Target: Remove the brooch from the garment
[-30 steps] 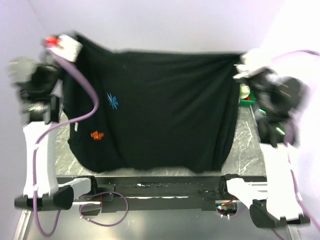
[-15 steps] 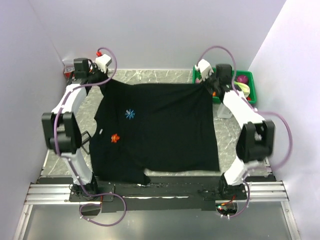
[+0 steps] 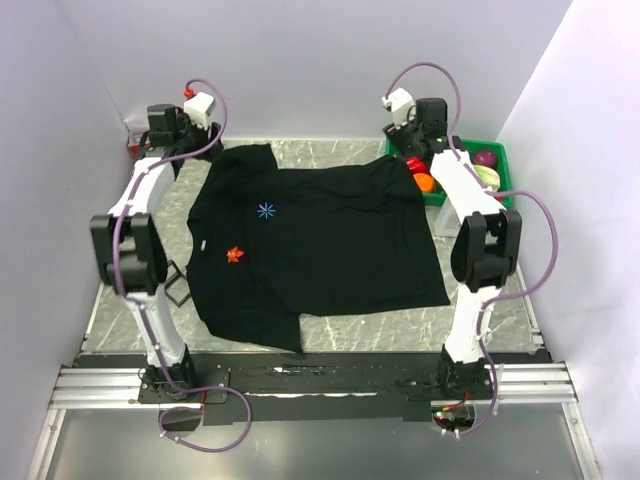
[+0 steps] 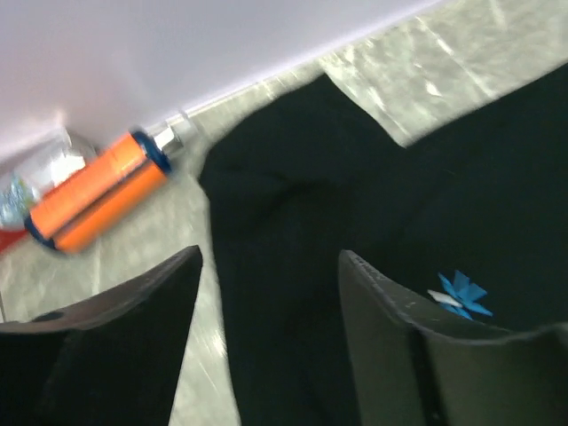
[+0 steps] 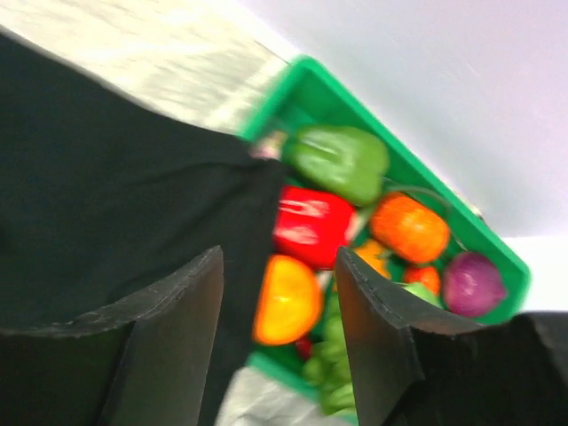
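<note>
The black garment [image 3: 320, 240] lies spread flat on the table, with a blue starburst mark [image 3: 266, 210] on its left half. The tiny orange brooch [image 3: 235, 255] sits on the cloth below and left of that mark. My left gripper [image 3: 185, 135] hovers open over the garment's far left corner [image 4: 293, 204], nothing between its fingers [image 4: 271, 266]. My right gripper [image 3: 415, 150] hovers open over the far right corner [image 5: 115, 169], also holding nothing [image 5: 280, 262]. The brooch shows in neither wrist view.
An orange cylinder with a dark cap [image 4: 98, 191] lies by the back wall at the far left. A green bin [image 3: 500, 160] of toy fruit and vegetables stands at the far right, and the garment's edge overlaps its rim [image 5: 311, 84].
Both grippers held the garment's top corners stretched up, lowered it, then opened and let go. The garment now lies flat, and both grippers have drawn back above its far corners.
</note>
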`<state>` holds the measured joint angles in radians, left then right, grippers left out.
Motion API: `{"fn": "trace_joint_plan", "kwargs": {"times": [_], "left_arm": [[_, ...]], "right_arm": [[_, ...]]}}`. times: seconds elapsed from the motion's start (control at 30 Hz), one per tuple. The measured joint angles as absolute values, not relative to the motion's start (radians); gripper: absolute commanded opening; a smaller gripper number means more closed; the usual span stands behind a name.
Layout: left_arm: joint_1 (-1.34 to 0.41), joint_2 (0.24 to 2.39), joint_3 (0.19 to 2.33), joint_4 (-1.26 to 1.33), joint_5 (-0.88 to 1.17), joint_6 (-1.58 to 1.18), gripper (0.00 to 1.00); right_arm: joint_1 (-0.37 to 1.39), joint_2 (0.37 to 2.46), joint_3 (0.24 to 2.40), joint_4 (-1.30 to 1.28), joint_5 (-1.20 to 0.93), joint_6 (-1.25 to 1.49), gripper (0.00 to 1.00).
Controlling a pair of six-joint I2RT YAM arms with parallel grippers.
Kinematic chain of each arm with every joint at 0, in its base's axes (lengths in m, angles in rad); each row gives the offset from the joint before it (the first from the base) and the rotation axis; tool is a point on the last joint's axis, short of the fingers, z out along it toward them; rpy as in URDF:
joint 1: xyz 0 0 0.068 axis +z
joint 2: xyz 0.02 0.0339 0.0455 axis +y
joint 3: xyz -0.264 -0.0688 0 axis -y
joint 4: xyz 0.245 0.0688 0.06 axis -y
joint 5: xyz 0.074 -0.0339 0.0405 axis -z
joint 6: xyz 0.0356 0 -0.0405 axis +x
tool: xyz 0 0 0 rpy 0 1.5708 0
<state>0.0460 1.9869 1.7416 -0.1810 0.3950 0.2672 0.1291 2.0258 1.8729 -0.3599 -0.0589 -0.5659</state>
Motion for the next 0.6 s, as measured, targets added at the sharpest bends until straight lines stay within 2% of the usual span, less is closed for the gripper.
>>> {"fn": "trace_joint_plan", "kwargs": {"times": [0.13,0.33,0.43,0.6], "left_arm": [[0.046,1.764,1.532,-0.191,0.408,0.224,0.71],[0.044,1.378,1.255,-0.274,0.567,0.254,0.7],[0.028,1.332,1.14,-0.345,0.617,0.295,0.68],[0.001,1.448,1.0,-0.463,0.606,0.353,0.68]], "right_arm": [[0.212,1.877,1.768,-0.392,-0.114,-0.521,0.63],[0.387,1.617,1.564,-0.413,-0.244,-0.451,0.63],[0.446,1.551,1.433,-0.428,-0.313,-0.429,0.62],[0.464,1.549,1.208,-0.461,-0.352,-0.399,0.61]]}}
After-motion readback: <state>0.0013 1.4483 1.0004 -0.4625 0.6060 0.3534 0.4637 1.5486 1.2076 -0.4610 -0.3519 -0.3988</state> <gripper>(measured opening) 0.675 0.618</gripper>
